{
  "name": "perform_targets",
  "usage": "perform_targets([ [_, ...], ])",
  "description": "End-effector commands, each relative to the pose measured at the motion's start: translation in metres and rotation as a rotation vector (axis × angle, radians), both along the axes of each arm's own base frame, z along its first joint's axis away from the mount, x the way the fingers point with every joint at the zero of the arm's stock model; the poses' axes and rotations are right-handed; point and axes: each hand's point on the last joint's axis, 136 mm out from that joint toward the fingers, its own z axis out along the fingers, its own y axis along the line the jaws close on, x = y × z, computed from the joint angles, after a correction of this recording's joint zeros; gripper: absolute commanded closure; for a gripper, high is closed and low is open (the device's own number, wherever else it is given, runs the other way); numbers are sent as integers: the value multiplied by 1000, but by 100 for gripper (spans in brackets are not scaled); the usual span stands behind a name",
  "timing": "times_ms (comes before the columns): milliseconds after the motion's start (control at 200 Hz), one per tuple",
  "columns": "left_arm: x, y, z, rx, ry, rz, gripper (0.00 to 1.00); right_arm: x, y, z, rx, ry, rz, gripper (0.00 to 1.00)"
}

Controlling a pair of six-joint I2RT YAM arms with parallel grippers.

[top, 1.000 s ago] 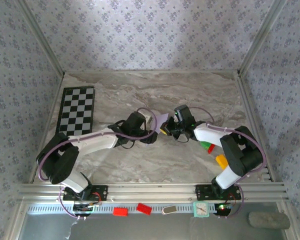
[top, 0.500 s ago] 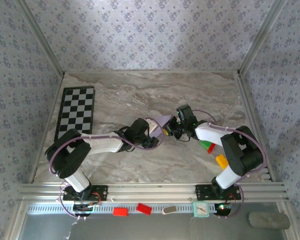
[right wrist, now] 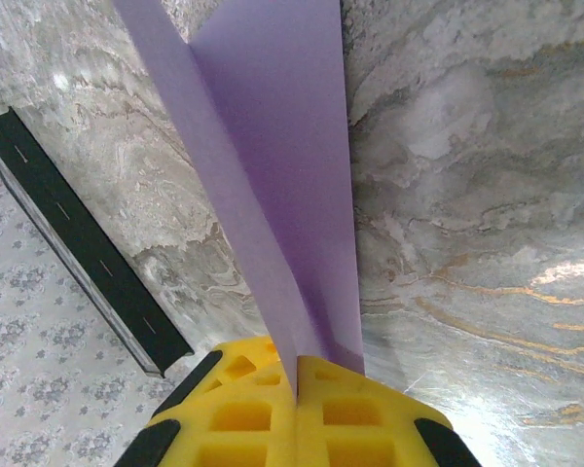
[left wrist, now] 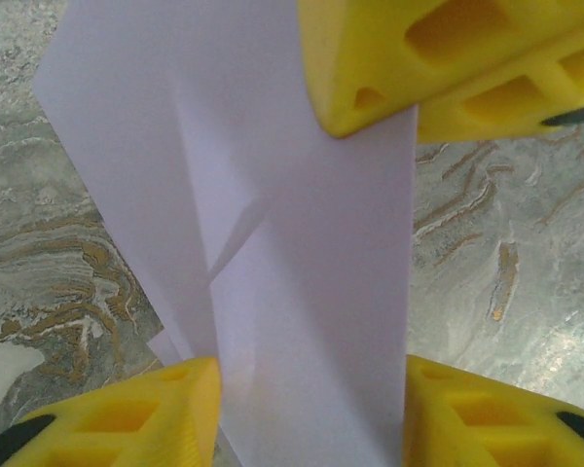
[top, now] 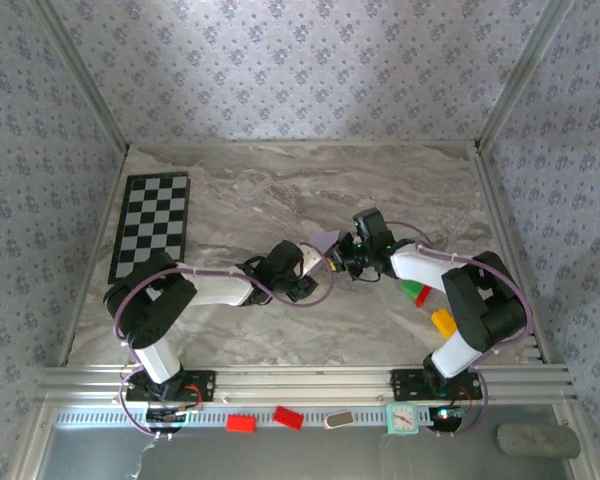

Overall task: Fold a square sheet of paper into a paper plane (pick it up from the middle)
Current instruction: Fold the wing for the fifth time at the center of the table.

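Pale lilac square sheet of paper [left wrist: 311, 243], folded lengthwise into a creased strip, is held over the middle of the grey marbled worktop [top: 280, 190], between the two arms. The left end effector [left wrist: 311, 379] stands half open, its yellow pads flanking the strip's long edges. The right end effector [right wrist: 297, 368] is clamped tight on one end. Featherlight, limp and easily crumpled, the paper is best pinched flat across its crease.

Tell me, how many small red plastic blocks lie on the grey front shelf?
2, both on the grey shelf left of its middle: the left small red plastic block and, close beside it, the right small red plastic block. Nothing seems to hide more.
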Motion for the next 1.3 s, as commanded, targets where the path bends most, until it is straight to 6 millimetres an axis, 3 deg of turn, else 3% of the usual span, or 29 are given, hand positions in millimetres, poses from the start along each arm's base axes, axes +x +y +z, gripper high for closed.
perform_targets([
  [0, 5, -7, 7, -11, -39, -14, 56, 0, 0, 3, 6, 38, -8, 96],
  [200, 5, -5, 4, -1, -39, -14, 68, -2, 0, 1, 3, 55, -3, 87],
  [395, 3, -5, 2, -6, -35, -18, 75, -6, -8, 1, -29, 56, 1, 52],
  [535, -1, -4, 0, -13, -25, -22, 78, -3, -21, 7, -65, 25, -13, 41],
  [994, -14, -12, -5, -87, 52, -54, 85, 2, -61, 17, -190, -84, -28, 25],
  [1294, -16, -11, -9, -100, 77, -41, 83, -1, -63, 13, -198, -89, -3, 25],
])
